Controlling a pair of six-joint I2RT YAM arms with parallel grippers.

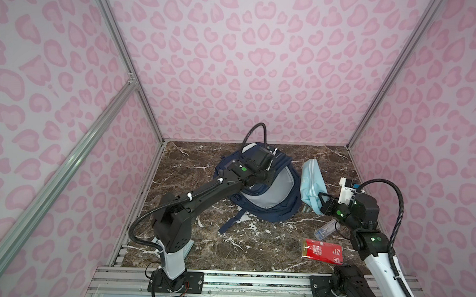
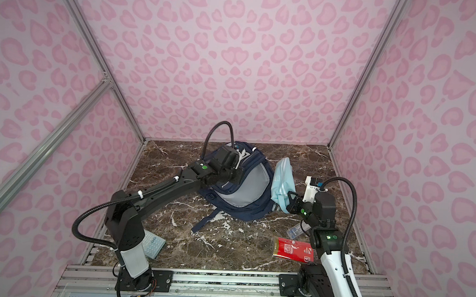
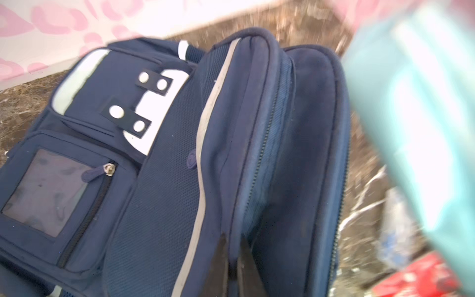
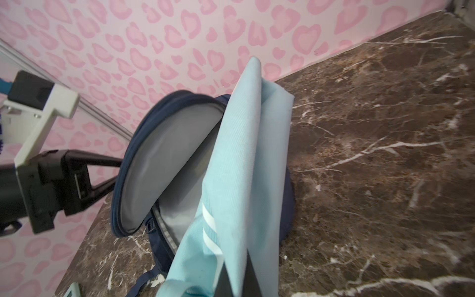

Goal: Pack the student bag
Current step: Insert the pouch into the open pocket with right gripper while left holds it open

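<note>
The student bag (image 1: 258, 215) (image 2: 236, 213), navy blue, lies on the marble table at mid-back, its main flap raised and the grey lining (image 4: 164, 154) showing. My left gripper (image 1: 267, 180) (image 2: 237, 176) (image 3: 233, 239) is shut on the edge of that flap. The left wrist view shows the bag's front (image 3: 159, 192) with its white patch and grey window pocket. Just right of the bag's opening, my right gripper (image 1: 323, 198) (image 2: 291, 197) (image 4: 236, 259) is shut on a light-blue zip pouch (image 1: 312, 182) (image 2: 282, 178) (image 4: 236, 167), which hangs upright.
A red packet (image 1: 323, 250) (image 2: 293, 249) lies at the front right. A clear plastic item (image 1: 324, 230) (image 2: 295, 230) lies just behind it. A pale blue calculator (image 2: 152, 243) sits behind the left arm's base. Pink walls close in three sides.
</note>
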